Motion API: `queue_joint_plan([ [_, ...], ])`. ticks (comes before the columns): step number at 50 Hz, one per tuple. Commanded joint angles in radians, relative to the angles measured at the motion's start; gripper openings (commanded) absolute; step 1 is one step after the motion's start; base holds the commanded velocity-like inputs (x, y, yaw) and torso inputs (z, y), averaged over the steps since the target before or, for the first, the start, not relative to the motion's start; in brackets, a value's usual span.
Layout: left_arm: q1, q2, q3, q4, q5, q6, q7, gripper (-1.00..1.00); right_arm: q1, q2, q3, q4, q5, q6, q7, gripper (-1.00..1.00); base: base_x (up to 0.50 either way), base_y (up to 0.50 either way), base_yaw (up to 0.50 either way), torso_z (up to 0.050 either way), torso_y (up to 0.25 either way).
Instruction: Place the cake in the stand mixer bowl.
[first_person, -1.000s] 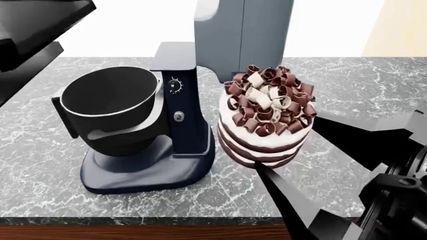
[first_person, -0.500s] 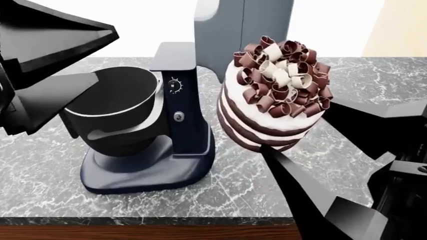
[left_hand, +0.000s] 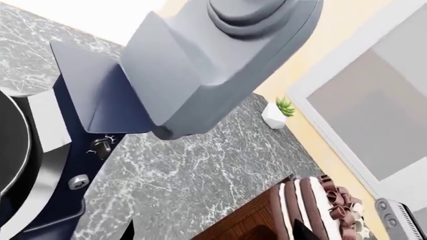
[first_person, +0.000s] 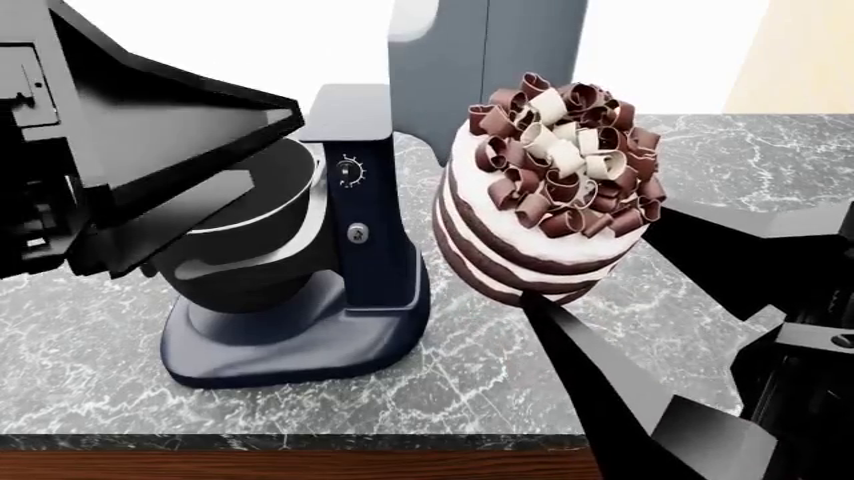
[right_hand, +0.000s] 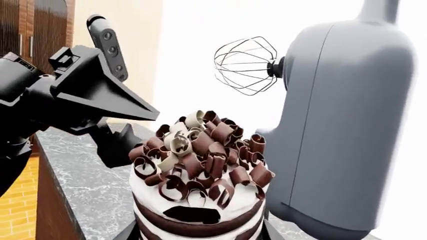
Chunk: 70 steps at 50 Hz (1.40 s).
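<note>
The cake (first_person: 547, 190), striped dark and white with chocolate curls on top, hangs in the air to the right of the navy stand mixer (first_person: 380, 250). My right gripper (first_person: 594, 265) is shut on the cake, with one finger on each side. In the right wrist view the cake (right_hand: 197, 175) fills the space between the jaws. The dark stand mixer bowl (first_person: 254, 270) sits on the mixer's left side, its mouth largely hidden by my left gripper (first_person: 274, 150). That gripper is open and empty above the bowl. The cake (left_hand: 320, 210) also shows in the left wrist view.
The mixer's grey head (first_person: 487, 70) is tilted up behind the cake, and its wire whisk (right_hand: 247, 65) hangs free. The grey marble counter (first_person: 507, 390) has its front edge close to me. A small potted plant (left_hand: 280, 110) stands at the counter's far end.
My left gripper has swung in from the left and now covers much of the bowl. The cake rose and shifted slightly right a second ago, and has since stayed put.
</note>
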Motion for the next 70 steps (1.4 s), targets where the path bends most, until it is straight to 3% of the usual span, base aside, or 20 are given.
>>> queue_joint_plan([
  [1,-0.002,0.015,0.024,-0.006,-0.002,-0.038,0.011,1.0,0.006,-0.015,0.026,0.001,-0.031,0.003,-0.017,-1.0,0.0,0.0,0.0,0.0,0.0],
  [46,0.003,0.063,0.016,0.039,-0.052,-0.04,0.097,1.0,0.001,-0.06,0.003,0.027,-0.096,0.03,-0.054,-1.0,0.0,0.0,0.0,0.0,0.001],
  [48,-0.017,0.106,0.019,0.033,-0.042,-0.051,0.12,1.0,0.018,-0.068,-0.023,0.028,-0.105,0.034,-0.048,-1.0,0.0,0.0,0.0,0.0,0.0],
  [70,-0.051,0.186,0.038,-0.032,0.021,-0.073,0.168,1.0,0.01,-0.08,-0.022,0.032,-0.122,0.037,-0.068,-1.0,0.0,0.0,0.0,0.0,0.0],
])
